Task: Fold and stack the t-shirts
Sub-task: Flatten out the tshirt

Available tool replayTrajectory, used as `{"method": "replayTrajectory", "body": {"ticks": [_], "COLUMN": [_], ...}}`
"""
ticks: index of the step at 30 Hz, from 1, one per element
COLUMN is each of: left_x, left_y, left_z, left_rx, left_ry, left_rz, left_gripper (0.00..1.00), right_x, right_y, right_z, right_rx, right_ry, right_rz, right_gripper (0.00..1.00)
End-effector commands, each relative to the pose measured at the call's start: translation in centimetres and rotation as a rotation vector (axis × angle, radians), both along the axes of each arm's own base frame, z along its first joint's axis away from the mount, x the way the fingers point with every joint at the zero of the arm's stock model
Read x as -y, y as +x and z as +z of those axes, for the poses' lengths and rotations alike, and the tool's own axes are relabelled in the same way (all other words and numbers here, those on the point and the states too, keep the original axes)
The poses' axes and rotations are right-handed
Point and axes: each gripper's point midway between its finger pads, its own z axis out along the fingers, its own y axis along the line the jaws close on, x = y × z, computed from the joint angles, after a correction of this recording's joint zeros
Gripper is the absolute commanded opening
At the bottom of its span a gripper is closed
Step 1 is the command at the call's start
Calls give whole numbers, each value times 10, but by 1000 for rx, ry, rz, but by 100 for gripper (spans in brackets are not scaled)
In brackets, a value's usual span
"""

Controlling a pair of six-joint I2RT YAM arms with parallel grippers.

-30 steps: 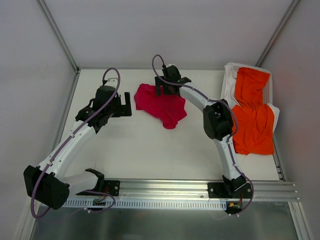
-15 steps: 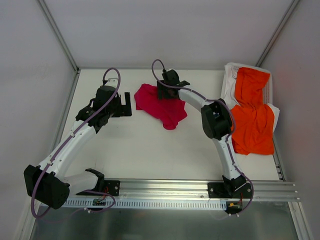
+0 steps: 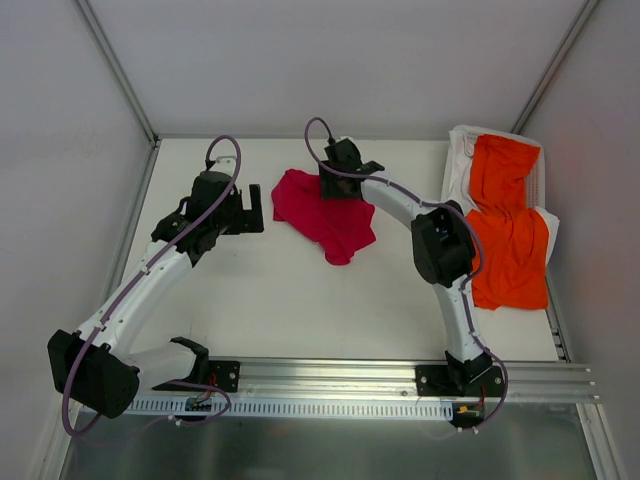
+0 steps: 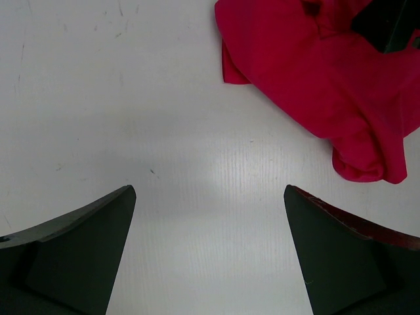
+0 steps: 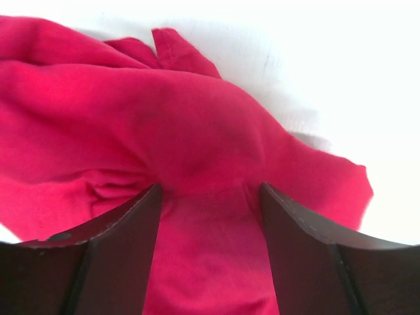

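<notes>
The crimson t-shirt (image 3: 325, 215) lies crumpled at the back middle of the table. My right gripper (image 3: 335, 186) is down on its far edge. In the right wrist view a raised ridge of the crimson t-shirt (image 5: 164, 118) fills the gap of the gripper (image 5: 209, 190), and both fingers (image 5: 118, 249) press into the cloth, which creases around them. The orange t-shirt (image 3: 510, 240) lies spread at the right edge. My left gripper (image 3: 247, 212) hovers open left of the crimson t-shirt (image 4: 315, 72), with only bare table between the tips of the gripper (image 4: 210, 190).
A white cloth or sheet (image 3: 460, 150) lies under the orange t-shirt at the back right corner. White walls with metal frame rails (image 3: 120, 75) enclose the table on three sides. The arm bases sit on a rail (image 3: 330, 375) at the near edge.
The right gripper's jaws have narrowed onto the crimson t-shirt and gathered cloth between them; the shirt's near edge shifted slightly. The left arm has not moved.
</notes>
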Motion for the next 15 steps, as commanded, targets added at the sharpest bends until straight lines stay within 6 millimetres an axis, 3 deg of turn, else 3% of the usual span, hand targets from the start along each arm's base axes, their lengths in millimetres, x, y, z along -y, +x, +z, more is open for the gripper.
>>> {"method": "replayTrajectory", "body": {"ticks": [1, 3, 5, 6, 10, 11, 12, 15], "left_x": [7, 7, 7, 8, 7, 7, 8, 10], "left_y": [4, 4, 3, 3, 0, 0, -1, -2], "left_z": [13, 14, 15, 15, 19, 20, 20, 22], "left_rx": [42, 46, 45, 48, 60, 62, 62, 63], "left_ry": [-20, -23, -25, -27, -34, -36, -39, -53], "left_rz": [-33, -32, -31, -33, -34, -35, -37, -46], "left_gripper": [99, 99, 99, 99, 99, 99, 99, 99], "right_x": [4, 3, 4, 4, 8, 11, 10, 18], "right_y": [-8, -13, -18, -21, -29, -33, -33, -36], "right_z": [60, 73, 80, 80, 72, 64, 65, 50], "right_rx": [91, 114, 125, 124, 101, 85, 94, 90], "right_ry": [-6, -8, -12, -12, -12, -19, -10, -41], "right_rz": [-19, -17, -14, -13, -19, -23, -24, -36], "right_gripper": [64, 60, 50, 39, 29, 31, 47, 78]}}
